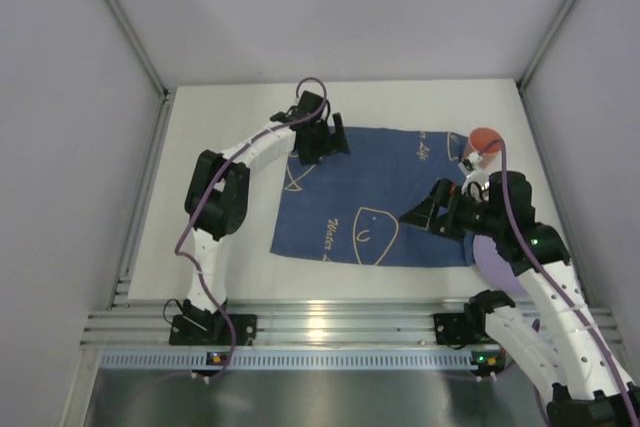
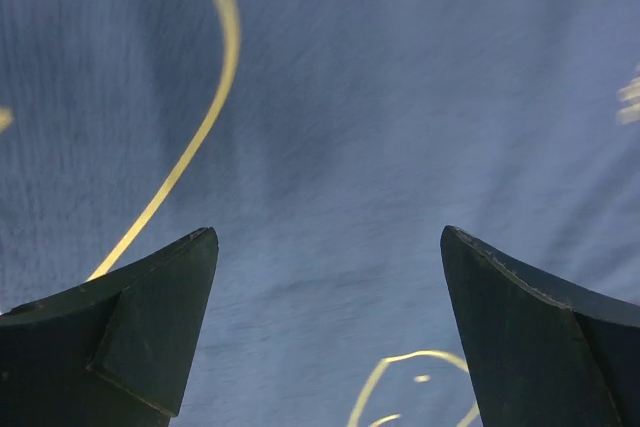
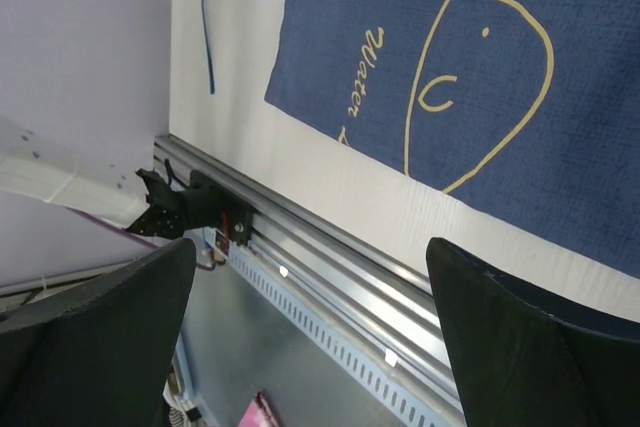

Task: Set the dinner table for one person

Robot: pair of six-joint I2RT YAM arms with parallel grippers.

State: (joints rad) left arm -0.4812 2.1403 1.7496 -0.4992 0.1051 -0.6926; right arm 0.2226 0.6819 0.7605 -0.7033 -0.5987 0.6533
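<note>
on dinner table | 1 placemat | 1 spoon | left gripper, right gripper spread

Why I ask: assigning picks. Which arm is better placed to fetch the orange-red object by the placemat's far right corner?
Right, likely: the orange-red object lies near the right gripper; the left gripper hovers across the placemat from it.
</note>
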